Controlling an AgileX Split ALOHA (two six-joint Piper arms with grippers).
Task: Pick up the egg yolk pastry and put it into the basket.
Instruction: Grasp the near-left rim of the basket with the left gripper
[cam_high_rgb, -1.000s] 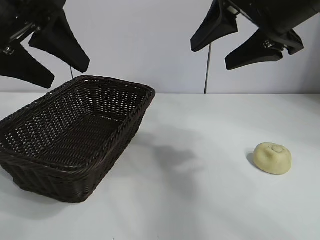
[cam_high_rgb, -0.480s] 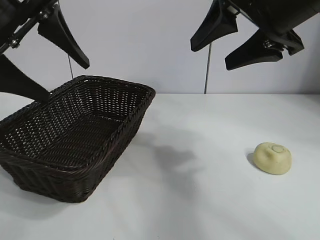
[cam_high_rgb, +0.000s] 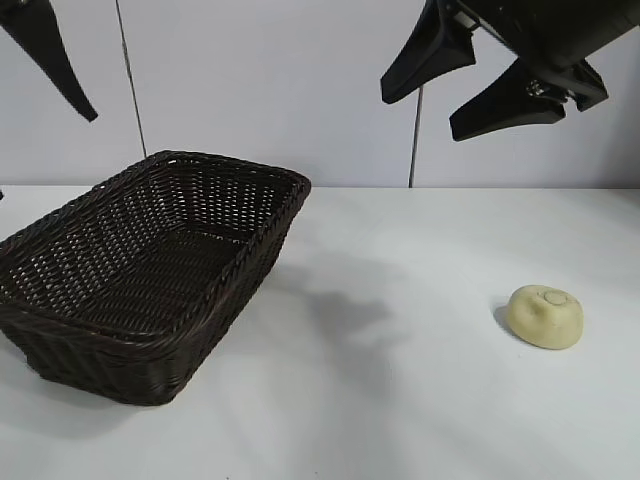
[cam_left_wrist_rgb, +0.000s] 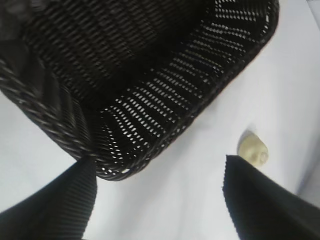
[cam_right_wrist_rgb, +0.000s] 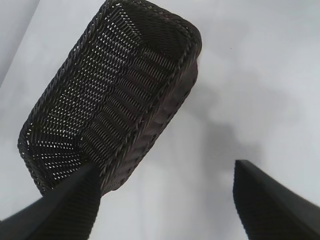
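Our left gripper (cam_left_wrist_rgb: 157, 200) has just lifted off the basket (cam_high_rgb: 150, 270) w/ jaws spread, right gripper (cam_high_rgb: 480, 85) also open, empty; egg yolk pastry (cam_high_rgb: 545, 316) untouched.

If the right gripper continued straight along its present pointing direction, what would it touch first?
Probably the bare white table beside the basket; the open right gripper frames tabletop and part of the basket, though depth is uncertain.

Lying on a plain white table (cam_high_rgb: 400, 420): a dark brown woven basket (cam_high_rgb: 150, 270) at the left side, and a small pale yellow egg yolk pastry (cam_high_rgb: 545, 316) sitting well apart at the right, dome side up.
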